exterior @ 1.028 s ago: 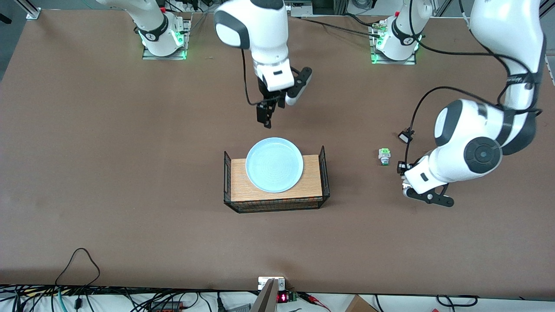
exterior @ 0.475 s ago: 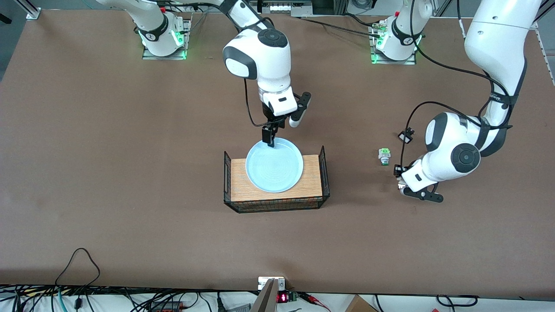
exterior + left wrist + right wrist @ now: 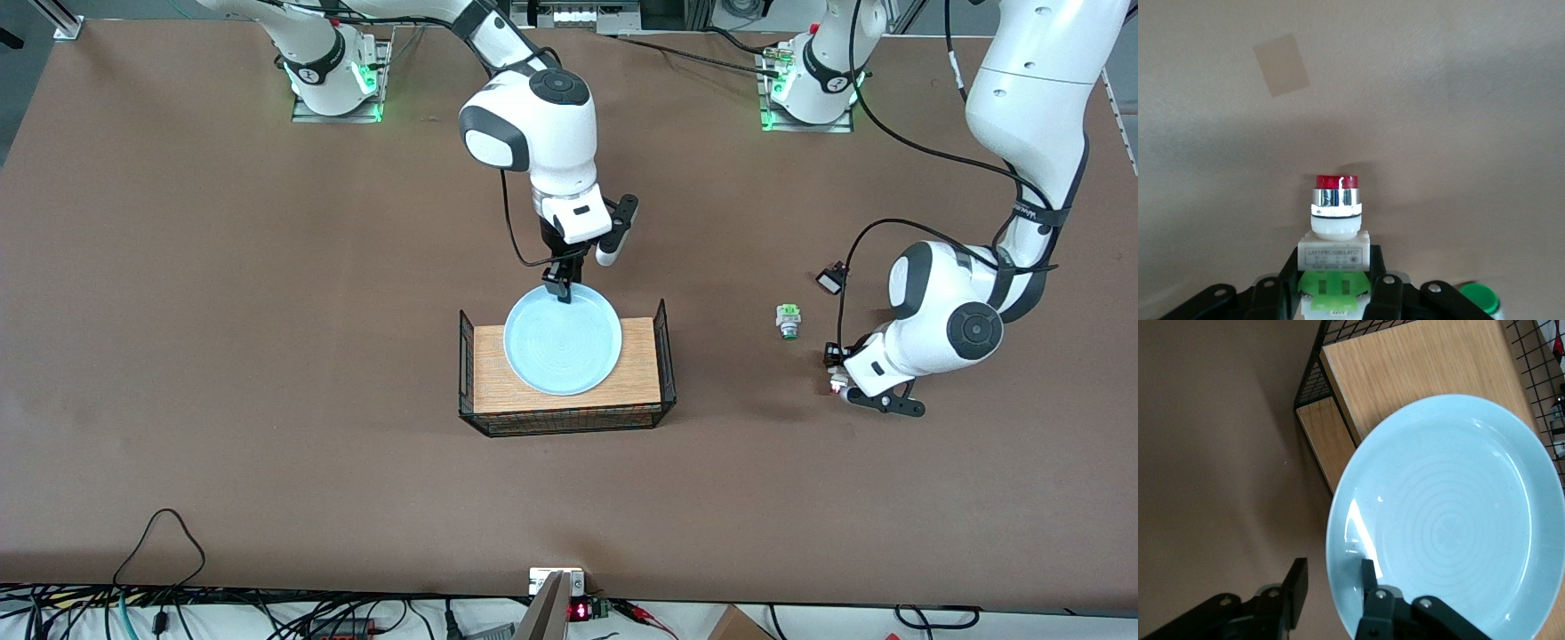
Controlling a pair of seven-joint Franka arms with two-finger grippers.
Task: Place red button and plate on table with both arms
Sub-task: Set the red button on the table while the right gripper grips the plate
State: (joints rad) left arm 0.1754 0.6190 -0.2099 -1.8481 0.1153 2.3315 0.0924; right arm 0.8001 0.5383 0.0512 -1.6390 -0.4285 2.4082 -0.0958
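Surface: matte brown table (image 3: 222, 356) fills the front view, robot bases along its top edge.
Tray: wooden tray with black wire ends (image 3: 565, 378), mid-table, the nearest item to the front camera.
Plate: pale blue plate (image 3: 563, 340) lies on the tray; its farther rim overhangs the tray's farther edge.
Right gripper: right gripper (image 3: 561, 286) is down at that overhanging rim. In the right wrist view the right gripper (image 3: 1331, 590) straddles the rim, one finger (image 3: 1368, 577) on the plate's (image 3: 1445, 520) inner face, the other under the outside. Whether the fingers already pinch the rim, cannot tell.
Left gripper: left gripper (image 3: 837, 380), toward the left arm's end of the table, clamped on the red button (image 3: 837, 386). In the left wrist view the fingers (image 3: 1288, 280) squeeze the red button's (image 3: 1335, 220) white body, red cap pointing away from the wrist, over bare table.
Green-capped switch: green-capped switch (image 3: 788, 321) on the table near the left gripper, farther from the front camera than the tray's near edge.
Black-and-white switch: small black-and-white switch (image 3: 830, 281), farther still.
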